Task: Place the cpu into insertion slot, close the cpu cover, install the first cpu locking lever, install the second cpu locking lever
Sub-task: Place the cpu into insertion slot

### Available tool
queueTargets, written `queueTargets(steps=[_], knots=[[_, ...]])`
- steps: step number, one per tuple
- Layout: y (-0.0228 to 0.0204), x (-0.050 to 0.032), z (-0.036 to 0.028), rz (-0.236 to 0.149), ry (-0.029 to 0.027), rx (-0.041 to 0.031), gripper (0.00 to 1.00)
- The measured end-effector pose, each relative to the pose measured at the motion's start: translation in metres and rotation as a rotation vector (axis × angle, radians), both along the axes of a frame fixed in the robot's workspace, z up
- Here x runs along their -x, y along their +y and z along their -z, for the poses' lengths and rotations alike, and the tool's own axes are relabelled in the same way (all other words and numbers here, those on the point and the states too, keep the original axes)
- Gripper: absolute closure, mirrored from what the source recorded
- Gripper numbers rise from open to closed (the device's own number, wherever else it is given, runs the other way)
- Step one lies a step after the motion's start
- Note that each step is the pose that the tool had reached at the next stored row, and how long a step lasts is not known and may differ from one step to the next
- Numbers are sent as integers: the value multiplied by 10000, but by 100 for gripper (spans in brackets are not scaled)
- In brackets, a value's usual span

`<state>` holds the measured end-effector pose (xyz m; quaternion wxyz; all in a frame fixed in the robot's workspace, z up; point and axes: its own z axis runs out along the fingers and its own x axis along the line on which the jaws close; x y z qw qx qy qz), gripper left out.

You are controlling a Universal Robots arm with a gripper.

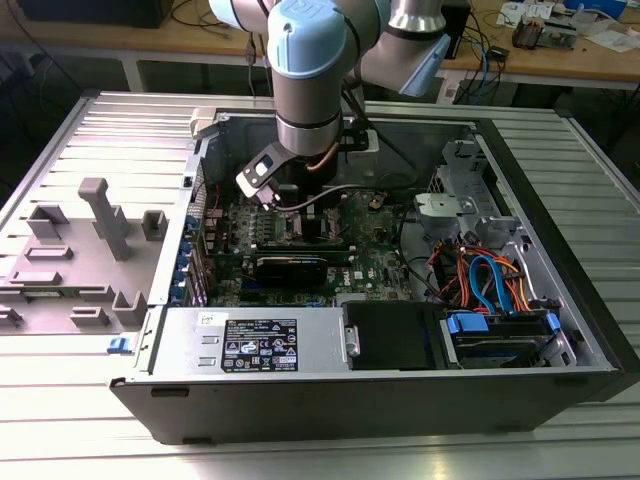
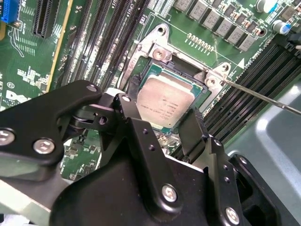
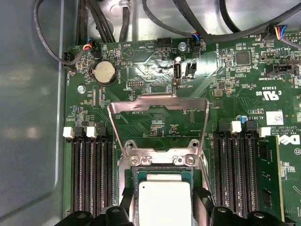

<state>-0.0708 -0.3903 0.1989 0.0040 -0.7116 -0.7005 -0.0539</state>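
cpu (image 3: 164, 202) top: silver-grey metal, matt. cover (image 3: 160, 100): thin bare metal, dull sheen. board (image 3: 141, 70): glossy green laminate. pincer (image 2: 162, 117): smooth matt black, bright metal screws. case (image 1: 410, 140): grey sheet metal. worktop (image 1: 100, 130): ribbed satin metal.

Under gripper (image 2: 160, 113): cpu (image 2: 167, 101) seated in insertion slot (image 2: 157, 52), narrow gaps at both fingers (image 2: 131, 122). Either side: memory slots (image 3: 91, 174), low rows. Past gripper: cpu cover (image 3: 160, 101) swung open; cables (image 3: 94, 19) beyond. Thin lever (image 2: 263, 98) juts alongside.
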Motion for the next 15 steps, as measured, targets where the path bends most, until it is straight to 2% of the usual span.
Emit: queueTargets(steps=[2, 10, 12, 15], knots=[[0, -1, -12, 1, 28, -2, 40], [0, -6, -17, 1, 38, 11, 40], [0, -13, -26, 1, 72, 8, 40], [3, -24, -27, 1, 89, 11, 40]])
